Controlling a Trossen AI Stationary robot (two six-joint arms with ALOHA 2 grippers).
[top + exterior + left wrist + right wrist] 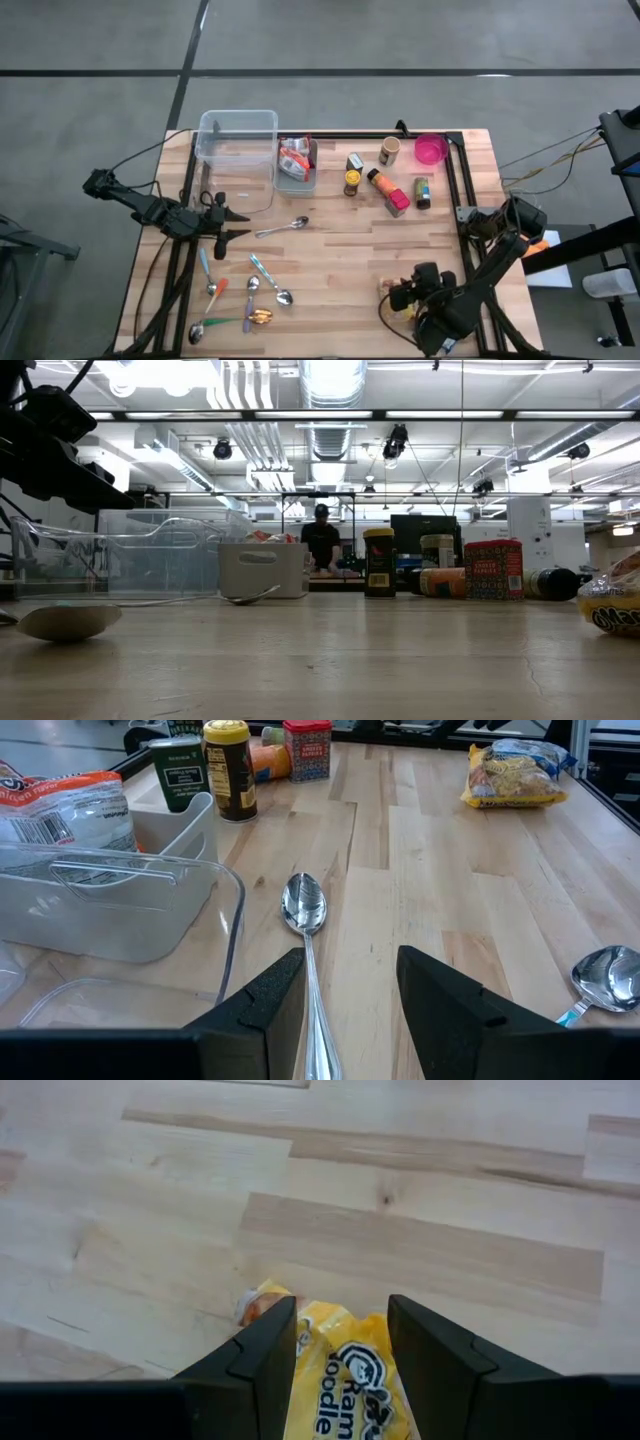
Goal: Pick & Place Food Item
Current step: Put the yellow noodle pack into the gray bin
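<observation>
A yellow noodle packet (338, 1365) lies below the fingers of my right gripper (340, 1350), which is part open above it near the table's near right corner (395, 295). The same packet shows in the left wrist view (515, 770) and at the low view's right edge (612, 605). My left gripper (350, 995) waits open at the table's left (228, 222), its fingers in the air short of a metal spoon's handle (312, 990) without touching it. The spoon (304, 905) lies flat on the wood. My right gripper hovers over the noodle packet, its two fingers apart. The fingers slant down from the near right side and end above the packet. The packet lies on the wood.
A clear container (237, 150) and a white bin (296, 170) holding a food packet stand at the back left. Bottles and jars (385, 180) and a pink bowl (431, 150) stand at the back right. Several spoons (250, 295) lie near the front left.
</observation>
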